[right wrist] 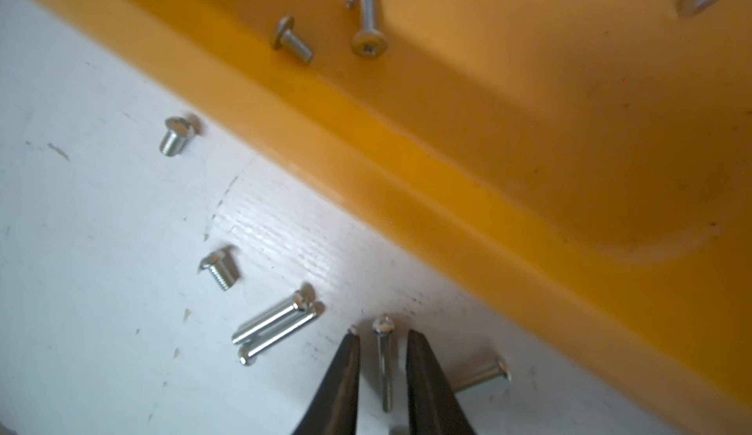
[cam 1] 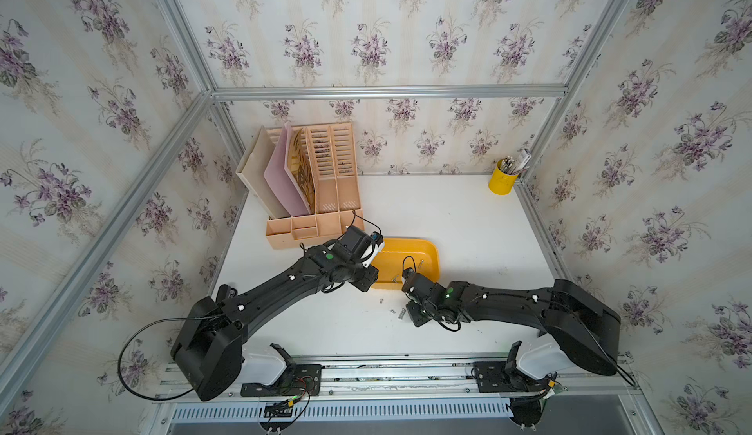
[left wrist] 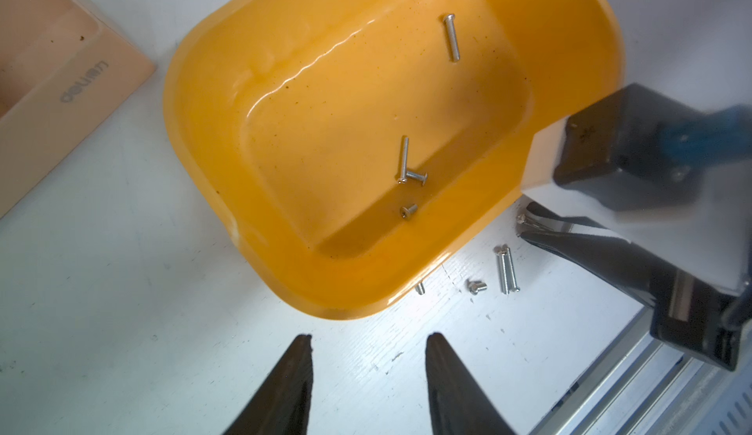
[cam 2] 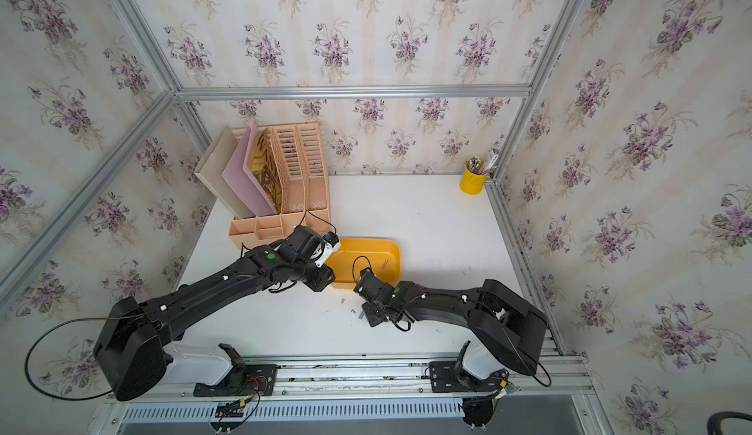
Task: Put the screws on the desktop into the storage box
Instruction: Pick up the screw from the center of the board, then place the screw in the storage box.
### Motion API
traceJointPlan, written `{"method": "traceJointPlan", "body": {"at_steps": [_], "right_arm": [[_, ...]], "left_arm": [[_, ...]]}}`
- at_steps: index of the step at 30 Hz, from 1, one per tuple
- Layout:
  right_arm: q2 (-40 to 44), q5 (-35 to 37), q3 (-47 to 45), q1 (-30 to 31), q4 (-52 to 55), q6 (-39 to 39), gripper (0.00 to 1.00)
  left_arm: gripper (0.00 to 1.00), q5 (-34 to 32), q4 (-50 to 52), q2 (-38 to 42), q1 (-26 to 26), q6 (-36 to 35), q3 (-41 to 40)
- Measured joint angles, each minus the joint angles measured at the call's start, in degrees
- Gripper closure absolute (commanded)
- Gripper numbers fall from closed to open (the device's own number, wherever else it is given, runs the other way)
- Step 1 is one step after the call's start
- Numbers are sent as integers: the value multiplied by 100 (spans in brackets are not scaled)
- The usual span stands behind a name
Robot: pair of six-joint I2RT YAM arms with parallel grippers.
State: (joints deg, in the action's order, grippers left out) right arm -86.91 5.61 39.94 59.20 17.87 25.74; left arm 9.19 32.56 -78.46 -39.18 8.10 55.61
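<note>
The place is a mock office desk built inside a robot test cell. Floral wallpaper (cam 1: 386, 26) covers panels held in aluminium rails (cam 1: 386, 91), and a white desktop (cam 1: 447, 217) carries a peach file organizer (cam 1: 337, 192) and a yellow pen cup (cam 1: 501, 180). Two black robot arms (cam 1: 285, 286) are mounted on a rail at its front edge.

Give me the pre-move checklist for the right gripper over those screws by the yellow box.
1. Long screw lined up between the right gripper fingers: ok.
2. Jaws shut on it: not ok, gaps show on both sides.
3. Neighbour screw clear of the nearer finger: cannot tell, it lies very close.
4. Storage box right beside the pick, open-topped: ok.
5. Left gripper open, empty, apart from the right gripper: ok.
</note>
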Motion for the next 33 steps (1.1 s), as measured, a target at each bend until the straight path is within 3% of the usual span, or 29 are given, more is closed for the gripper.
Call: {"method": "traceJointPlan", "body": {"at_steps": [4, 11, 21, 27, 33], "right_arm": [[-28, 44, -50, -7, -68, 44, 100], [131, -138, 101, 0, 125, 70, 100], [531, -422, 1095, -162, 339, -256, 100], [348, -518, 1421, -909, 304, -595, 100], [-356, -710, 1685, -1467, 166, -922, 99]], "left_arm": [[51, 13, 0, 24, 4, 0, 4], [51, 157, -24, 76, 4, 50, -50], [52, 461, -52, 378, 4, 254, -291], [52, 796, -160, 542, -146, 446, -599], [52, 918, -367, 619, -796, 785, -793]]}}
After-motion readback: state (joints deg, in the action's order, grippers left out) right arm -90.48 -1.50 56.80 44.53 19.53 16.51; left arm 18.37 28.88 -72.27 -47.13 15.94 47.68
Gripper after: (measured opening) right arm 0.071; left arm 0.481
